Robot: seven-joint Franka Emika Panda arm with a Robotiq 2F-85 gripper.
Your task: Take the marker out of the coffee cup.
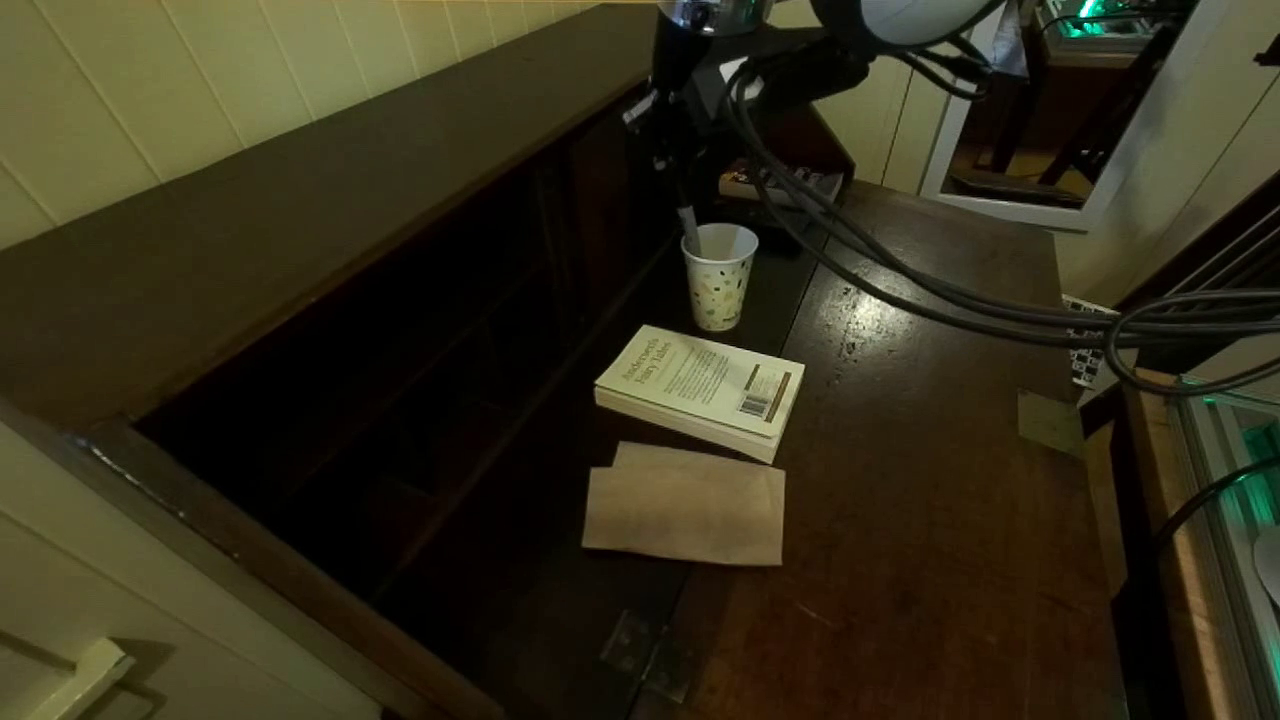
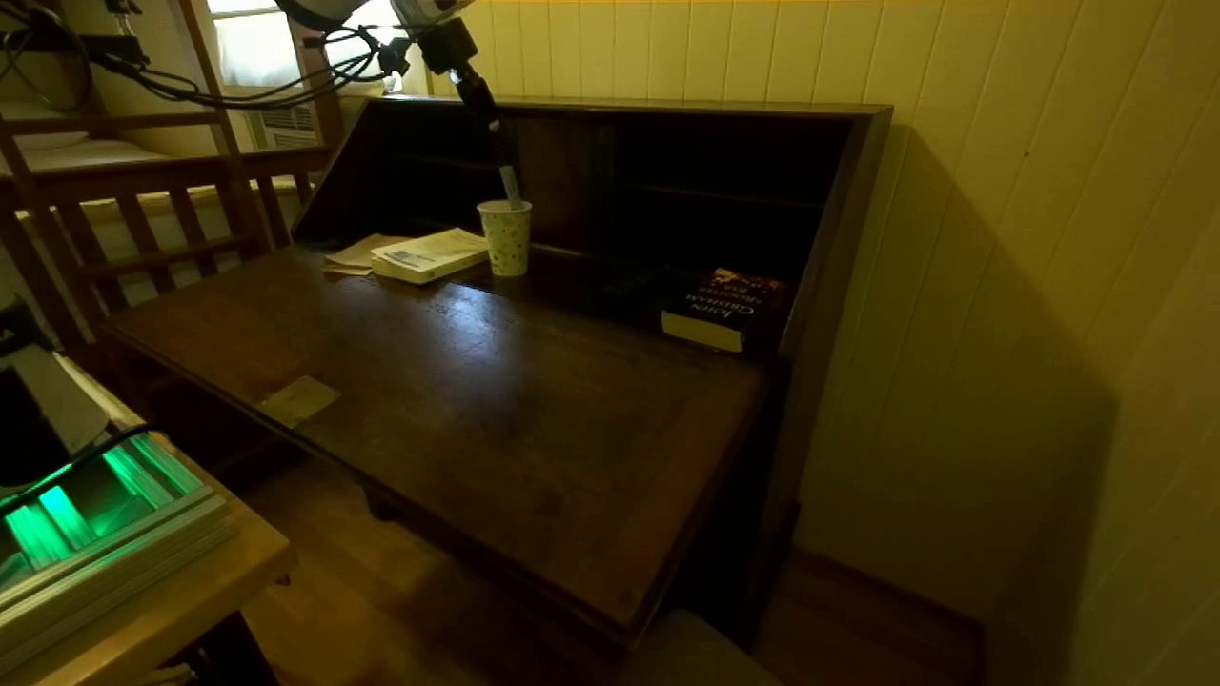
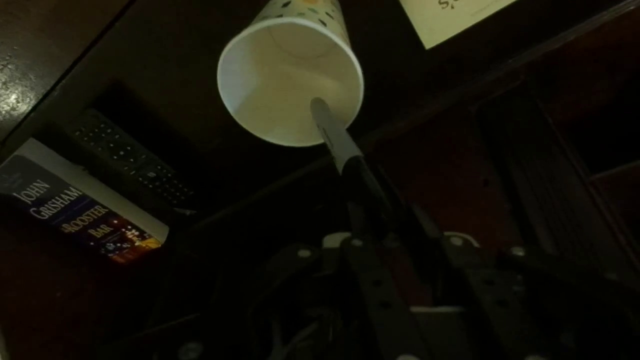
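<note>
Black two-fingered gripper (image 3: 380,200) grasping slim grey-and-black marker (image 3: 345,152). Marker tilted, grey end at mouth of tapered, fleck-printed white paper cup (image 1: 719,290), below gripper. Draw marker upward along its slant until clear of rim; avoid side load: cup, likely light, may tip. Upper marker end hidden; contact surfaces lost in shadow; insertion depth uncertain.

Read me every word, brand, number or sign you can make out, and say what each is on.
"Andersen's Fairy Tales" on the white book.
"JOHN GRISHAM" on the dark book.
"ROOSTER BAR" on the dark book.
Too small or blurred: smaller print on both books, key labels on the remote control, marks on the marker.
</note>
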